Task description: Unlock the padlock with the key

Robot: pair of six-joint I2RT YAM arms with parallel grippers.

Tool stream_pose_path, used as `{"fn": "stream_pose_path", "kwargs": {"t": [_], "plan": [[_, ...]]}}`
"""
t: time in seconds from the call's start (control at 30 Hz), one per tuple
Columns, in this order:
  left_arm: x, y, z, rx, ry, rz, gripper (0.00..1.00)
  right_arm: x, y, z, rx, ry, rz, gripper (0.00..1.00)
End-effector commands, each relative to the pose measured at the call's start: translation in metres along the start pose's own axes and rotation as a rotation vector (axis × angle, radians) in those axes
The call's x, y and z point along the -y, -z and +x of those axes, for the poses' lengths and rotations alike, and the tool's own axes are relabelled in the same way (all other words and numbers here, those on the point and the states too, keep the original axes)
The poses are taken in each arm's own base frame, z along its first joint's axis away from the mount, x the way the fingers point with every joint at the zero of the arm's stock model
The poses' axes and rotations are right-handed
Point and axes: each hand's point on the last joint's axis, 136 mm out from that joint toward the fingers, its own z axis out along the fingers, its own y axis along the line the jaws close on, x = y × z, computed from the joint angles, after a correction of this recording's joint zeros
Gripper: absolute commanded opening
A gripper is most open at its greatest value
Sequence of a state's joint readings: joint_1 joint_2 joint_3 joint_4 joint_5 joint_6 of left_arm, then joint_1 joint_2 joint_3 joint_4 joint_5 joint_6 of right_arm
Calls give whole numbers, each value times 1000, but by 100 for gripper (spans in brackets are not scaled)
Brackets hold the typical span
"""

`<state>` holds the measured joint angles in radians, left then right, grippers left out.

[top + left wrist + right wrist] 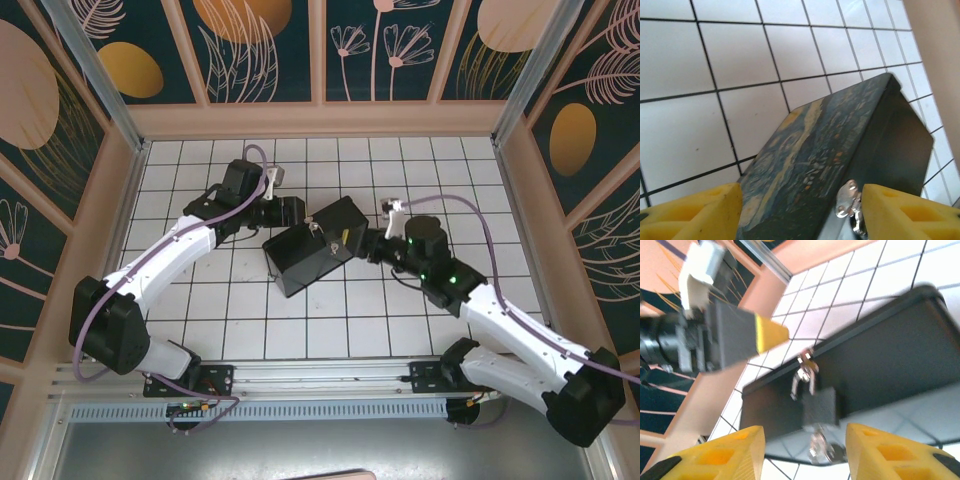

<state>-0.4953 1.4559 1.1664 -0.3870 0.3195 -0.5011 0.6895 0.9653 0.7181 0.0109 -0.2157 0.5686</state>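
Your bench (pixel 200 320) lies open all round the dark box (pixel 315 245). Left tool (pixel 801 192) gapes astride its corner; right tool (pixel 805 432) gapes empty either side of the padlock (pixel 818 407) — key (pixel 824 450) in its underside, in line, pointing toward that tool.

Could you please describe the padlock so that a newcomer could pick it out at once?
Find the dark box in the middle of the white tiled table. On its dark face hangs the padlock: a small grey square body under a silvery shackle, unlike the thin bright key just below it.
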Motion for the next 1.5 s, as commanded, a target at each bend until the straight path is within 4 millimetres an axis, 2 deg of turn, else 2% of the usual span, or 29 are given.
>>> {"fn": "stream_pose_path", "kwargs": {"t": [0.0,0.17,0.27,0.4,0.53,0.73,0.93,1.13,1.27,1.47], "plan": [[-12,14,6,-2,-43,-75,65,4,-14,-5,-70,83,121,49],[-25,16,12,-19,-49,-124,68,-1,-33,-2,-277,160,251,52],[-31,14,12,-25,-39,-123,69,7,-34,16,-451,213,375,54],[-32,16,5,-9,-42,-120,69,3,-36,28,-559,282,432,55],[-30,19,1,0,-49,-111,69,15,-34,27,-589,324,512,55],[-28,22,1,4,-55,-105,69,19,-35,35,-638,344,526,55],[-24,21,7,-15,-54,-75,67,18,-47,37,-633,359,536,54],[-24,22,16,-35,-55,-63,67,10,-55,25,-588,371,522,54],[-23,20,19,-45,-54,-51,66,10,-63,27,-610,382,519,50],[-22,23,16,-37,-59,-52,66,15,-60,31,-638,382,545,52]]}}
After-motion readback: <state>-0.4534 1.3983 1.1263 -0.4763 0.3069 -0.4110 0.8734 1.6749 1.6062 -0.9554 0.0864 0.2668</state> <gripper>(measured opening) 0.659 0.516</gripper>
